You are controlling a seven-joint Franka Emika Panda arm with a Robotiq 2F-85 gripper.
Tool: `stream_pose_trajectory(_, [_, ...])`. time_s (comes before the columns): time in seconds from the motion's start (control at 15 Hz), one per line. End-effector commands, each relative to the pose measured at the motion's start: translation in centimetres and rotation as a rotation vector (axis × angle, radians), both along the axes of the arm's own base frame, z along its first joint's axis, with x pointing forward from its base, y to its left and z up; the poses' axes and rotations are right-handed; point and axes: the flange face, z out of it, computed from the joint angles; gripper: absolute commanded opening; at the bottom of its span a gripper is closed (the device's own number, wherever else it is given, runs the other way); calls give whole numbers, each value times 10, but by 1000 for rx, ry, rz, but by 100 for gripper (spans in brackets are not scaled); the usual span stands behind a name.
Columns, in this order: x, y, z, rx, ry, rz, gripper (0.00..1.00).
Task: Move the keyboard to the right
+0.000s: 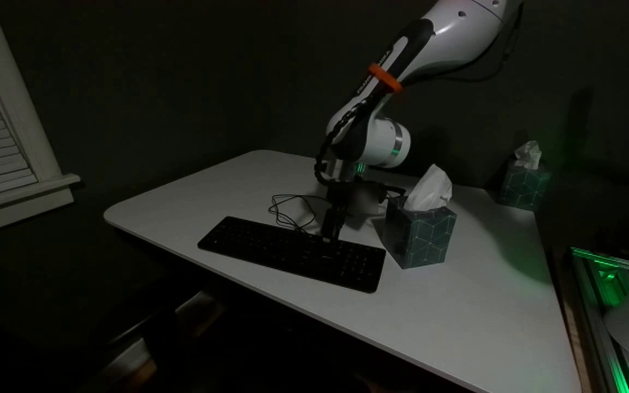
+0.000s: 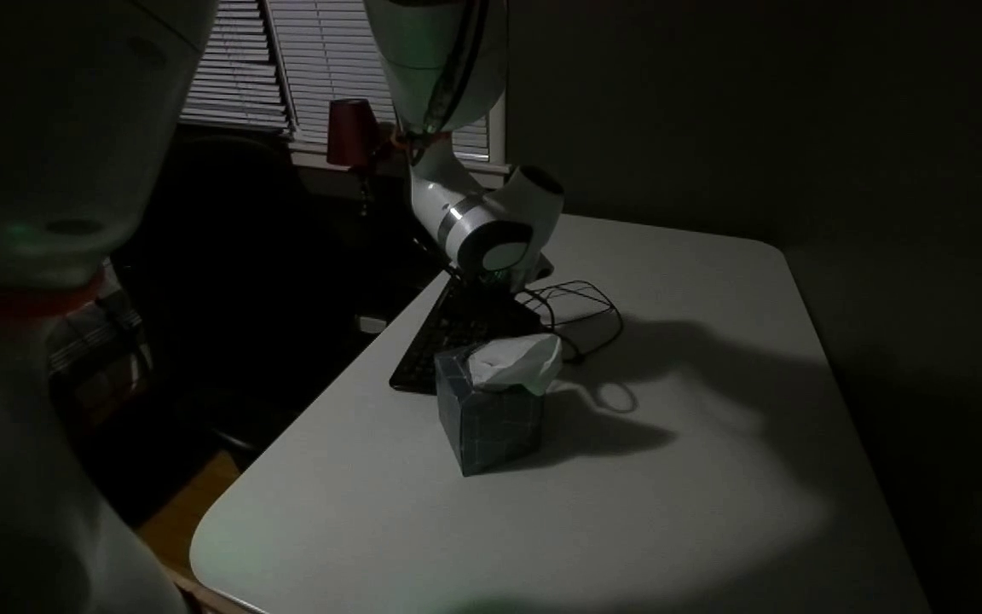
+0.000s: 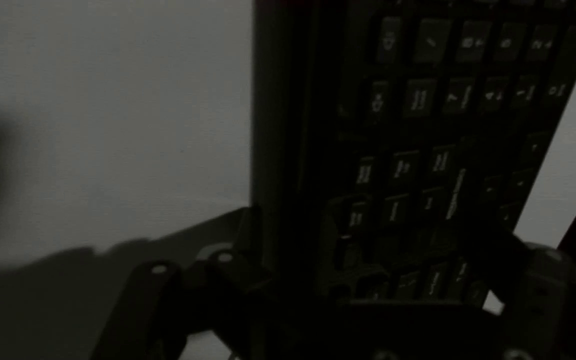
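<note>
Holds pincer point(image 3: 382, 232) wide, apparently empty, low in wrist view; finds keyboard point(image 3: 413, 150) directly beneath, running lengthwise up the frame, crosswise to the spread.

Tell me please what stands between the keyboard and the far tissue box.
The near box stands between the keyboard and the far box, as an exterior view shows.

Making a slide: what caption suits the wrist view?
Open claw over a black keyboard, number pad showing, on a pale tabletop.
</note>
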Motion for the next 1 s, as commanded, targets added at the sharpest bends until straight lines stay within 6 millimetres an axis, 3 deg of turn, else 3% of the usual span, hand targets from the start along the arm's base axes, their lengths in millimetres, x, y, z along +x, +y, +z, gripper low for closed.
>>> stream_pose_trajectory(0.0, [2,4,-7,55,50,-25,100])
stream_pose_trajectory(0.2, [2,4,-8,64,63,-30,100])
stream_pose_trajectory(0.53, [3,-2,-11,58,56,-45,55])
stream_pose_trajectory(0.67, [4,-7,-10,58,55,-54,55])
stream_pose_trajectory(0.93, [4,-10,-11,61,56,-64,66])
